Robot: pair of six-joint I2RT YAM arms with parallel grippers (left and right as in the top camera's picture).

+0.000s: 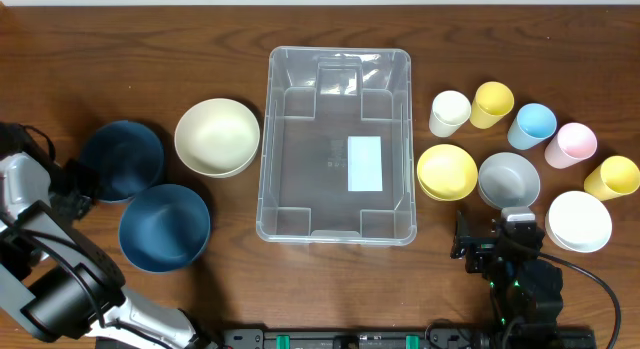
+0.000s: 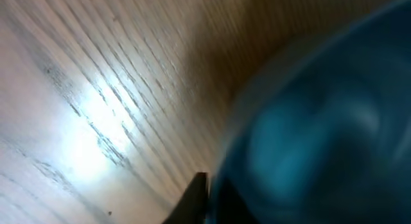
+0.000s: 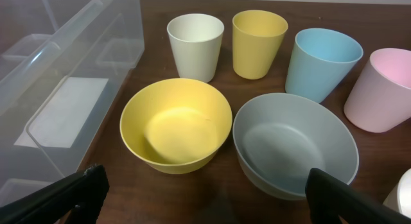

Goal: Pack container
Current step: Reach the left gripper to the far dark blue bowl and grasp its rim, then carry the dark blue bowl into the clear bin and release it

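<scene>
1 container (image 1: 300, 159) — label (image 1: 365, 164) on base, bowls (image 1: 217, 137) outside

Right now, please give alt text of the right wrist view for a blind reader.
A yellow bowl and a grey bowl sit side by side ahead of the open right tool. Behind them stand a white cup, yellow cup, blue cup and pink cup; the container is at left.

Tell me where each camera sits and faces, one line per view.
Overhead: above the table, looking down on the container; left arm and right arm show.
Left wrist: low, close to a blurred blue bowl; both fingertips show.
Right wrist: low, facing the yellow bowl and grey bowl; open right gripper shows.
Overhead and right wrist share those two bowls.
</scene>
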